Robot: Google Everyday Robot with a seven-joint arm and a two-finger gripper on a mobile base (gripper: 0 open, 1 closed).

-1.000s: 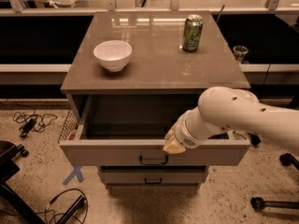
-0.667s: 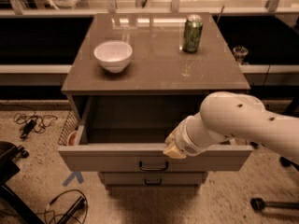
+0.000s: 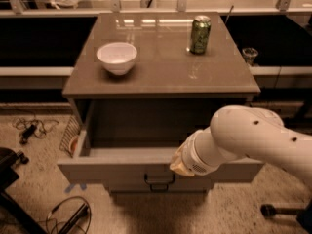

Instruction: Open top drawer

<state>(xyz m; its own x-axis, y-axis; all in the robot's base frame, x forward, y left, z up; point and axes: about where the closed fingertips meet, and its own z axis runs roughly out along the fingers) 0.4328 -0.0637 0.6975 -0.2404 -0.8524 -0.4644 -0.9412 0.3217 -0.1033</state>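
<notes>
Warm, dim light comes from above and behind the cabinet, glaring in pale streaks off the glossy tabletop [image 3: 161,77] beside the can [image 3: 200,34]. The white bowl [image 3: 117,57] shines brightly. Deep shadow fills the open top drawer [image 3: 107,172]. The pale arm [image 3: 253,135] catches light, and its gripper [image 3: 181,166], at the drawer's front edge, sits shaded.

Top drawer [image 3: 107,171]: grey-taupe with a flat front, standing pulled well out from under the table [image 3: 161,79], front panel level and parallel to the table's front edge. One small black bar handle [image 3: 159,182] sits at the centre of the front, below that edge. The inside is pale grey near the front rim and falls into shadow beneath the table (contents cannot be made out). The tool [image 3: 181,165] is at the drawer's front rim, just right of the handle and below the table's front edge.
</notes>
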